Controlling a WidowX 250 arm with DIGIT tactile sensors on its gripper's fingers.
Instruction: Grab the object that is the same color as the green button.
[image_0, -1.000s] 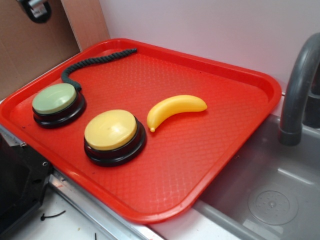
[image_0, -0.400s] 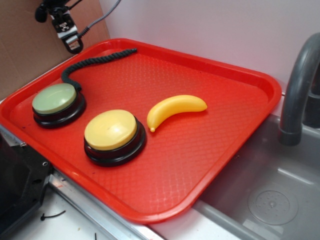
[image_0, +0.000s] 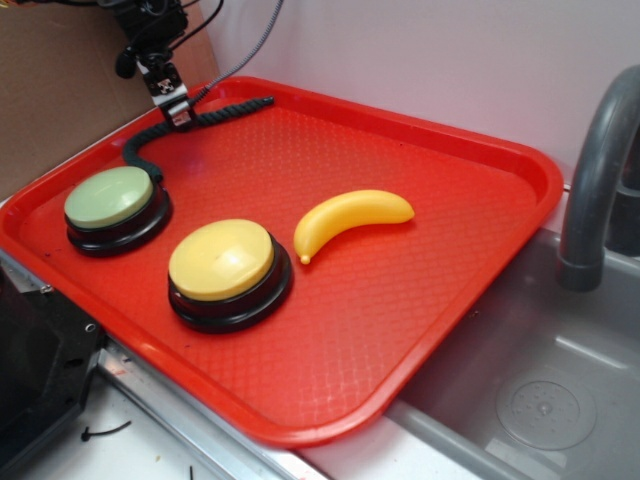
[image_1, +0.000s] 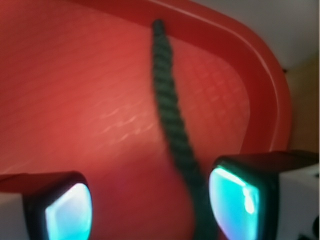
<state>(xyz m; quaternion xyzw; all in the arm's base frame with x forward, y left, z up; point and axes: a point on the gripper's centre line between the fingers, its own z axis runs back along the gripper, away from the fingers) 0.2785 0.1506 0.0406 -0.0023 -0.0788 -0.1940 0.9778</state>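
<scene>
No brand names or readable writing anywhere that I can make out, the little black and white patch on the gripper (image_0: 178, 110) is too small to read

Everything sits on a red tray (image_0: 450, 290) with a textured floor. Beside it on the right there's a grey sink basin (image_0: 540, 390) and a grey faucet (image_0: 600, 170), brown cardboard (image_0: 60, 90) at the back left. On the tray: a yellow banana (image_0: 350, 220) near the middle, a yellow-topped button (image_0: 222, 262) just left of it, and the green button (image_0: 110, 198) further left, both on black bases. Nothing lies between the gripper and the rope.

The rope (image_0: 165, 130) is dark, nearly black-green, twisted, thin and curved. It runs along the back left part of the tray, one end near the back rim, the other curling down right beside the green button.

Gripper is down over the rope's middle stretch. In the wrist view the jaws are spread apart, the rope (image_1: 172, 125) passing between the fingers (image_1: 235, 200), closer to the right one, not squeezed
</scene>
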